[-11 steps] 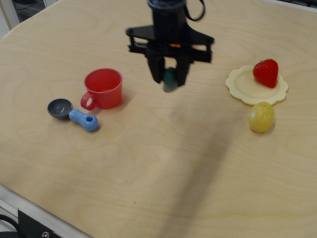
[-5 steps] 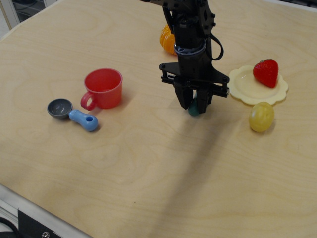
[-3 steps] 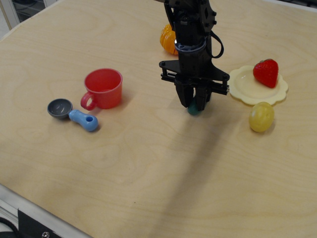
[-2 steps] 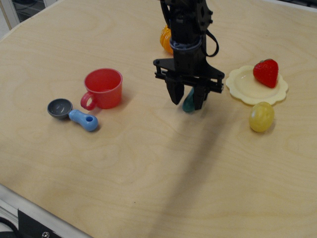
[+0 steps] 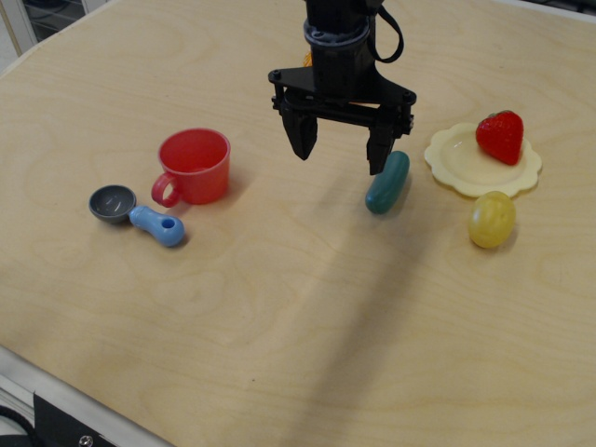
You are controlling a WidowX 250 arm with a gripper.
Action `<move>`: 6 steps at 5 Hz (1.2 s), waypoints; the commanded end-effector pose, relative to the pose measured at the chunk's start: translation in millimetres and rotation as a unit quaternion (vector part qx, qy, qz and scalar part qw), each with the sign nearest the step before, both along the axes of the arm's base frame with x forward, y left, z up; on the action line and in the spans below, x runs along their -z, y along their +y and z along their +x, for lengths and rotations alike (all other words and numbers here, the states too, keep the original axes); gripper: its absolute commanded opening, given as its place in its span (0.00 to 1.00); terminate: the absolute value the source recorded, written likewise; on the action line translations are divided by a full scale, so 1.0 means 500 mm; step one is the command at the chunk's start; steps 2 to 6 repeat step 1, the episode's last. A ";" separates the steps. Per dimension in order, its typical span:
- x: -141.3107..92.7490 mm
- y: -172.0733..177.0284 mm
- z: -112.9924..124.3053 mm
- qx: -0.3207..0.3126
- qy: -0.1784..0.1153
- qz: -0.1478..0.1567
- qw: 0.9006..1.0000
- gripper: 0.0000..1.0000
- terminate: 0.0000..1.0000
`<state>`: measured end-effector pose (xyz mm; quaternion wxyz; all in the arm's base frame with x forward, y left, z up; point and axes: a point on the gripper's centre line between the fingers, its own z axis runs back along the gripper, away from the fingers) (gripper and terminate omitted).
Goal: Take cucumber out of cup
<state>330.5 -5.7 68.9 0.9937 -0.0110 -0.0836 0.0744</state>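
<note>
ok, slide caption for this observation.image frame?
Open hand above table; cucumber lies outside the red cup.

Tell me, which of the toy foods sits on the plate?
The red strawberry sits on the pale plate. The cucumber and the yellow lemon lie on the table.

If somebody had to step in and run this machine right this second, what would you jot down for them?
Gripper: jaws open, empty, raised above the table.
Cucumber: lying on the table, right by one jaw tip, between the cup and the plate.
Cup: upright, looks empty, to the left.
Done: cucumber is out of the cup and released.
Left: probably just pull the arm clear.
</note>
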 end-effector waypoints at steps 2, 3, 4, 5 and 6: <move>-0.090 0.004 0.005 -0.014 -0.042 0.004 0.999 1.00 1.00; -0.090 0.004 0.005 -0.014 -0.042 0.004 0.999 1.00 1.00; -0.090 0.004 0.005 -0.014 -0.042 0.004 0.999 1.00 1.00; -0.090 0.004 0.005 -0.014 -0.042 0.004 0.999 1.00 1.00; -0.090 0.004 0.005 -0.014 -0.042 0.004 0.999 1.00 1.00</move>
